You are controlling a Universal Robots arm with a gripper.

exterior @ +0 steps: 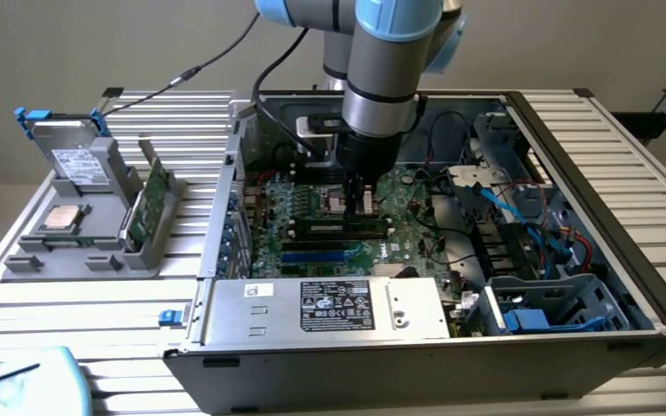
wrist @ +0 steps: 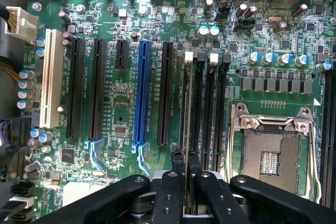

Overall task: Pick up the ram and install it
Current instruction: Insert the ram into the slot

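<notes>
My end effector (wrist: 185, 162) is pinched narrow on the ram (wrist: 187, 108), holding it on edge over the black memory slots (wrist: 209, 108) near the middle of the motherboard (wrist: 118, 114), beside the bare processor socket (wrist: 270, 153). To seat it well, I judge the stick must run parallel to one slot, centred between the end latches (wrist: 189, 55), with a straight, even press.
</notes>
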